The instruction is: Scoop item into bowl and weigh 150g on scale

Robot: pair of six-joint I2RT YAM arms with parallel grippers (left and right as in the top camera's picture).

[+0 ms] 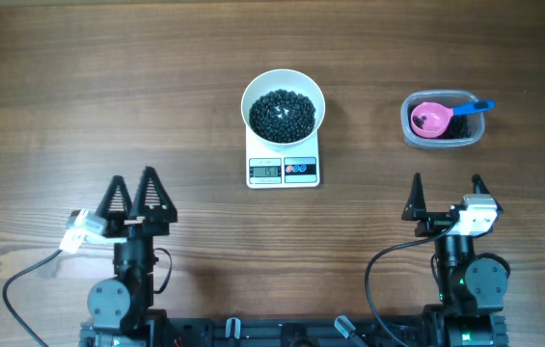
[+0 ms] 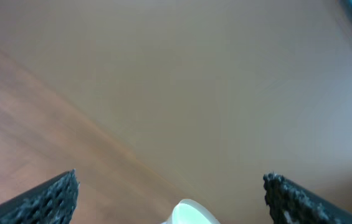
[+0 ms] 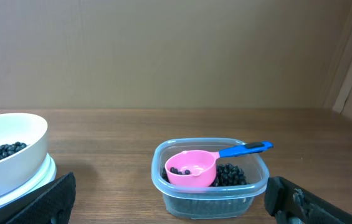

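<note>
Atop the scale (image 1: 283,178), the bowl (image 1: 249,96) is holding the beans (image 1: 283,116), while the scoop (image 1: 431,119) is lying in the tub (image 1: 467,137) straight ahead of the nearer right gripper (image 1: 447,183), its handle (image 1: 475,107) pointing rightward, and that gripper and the left gripper (image 1: 133,185) are both spread wide, empty.

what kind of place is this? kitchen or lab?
Probably a robot test bench, not a kitchen: a wooden table, left arm and right arm mounted at its edge, plain wall behind. A scale, bowl and tub sit on it.
</note>
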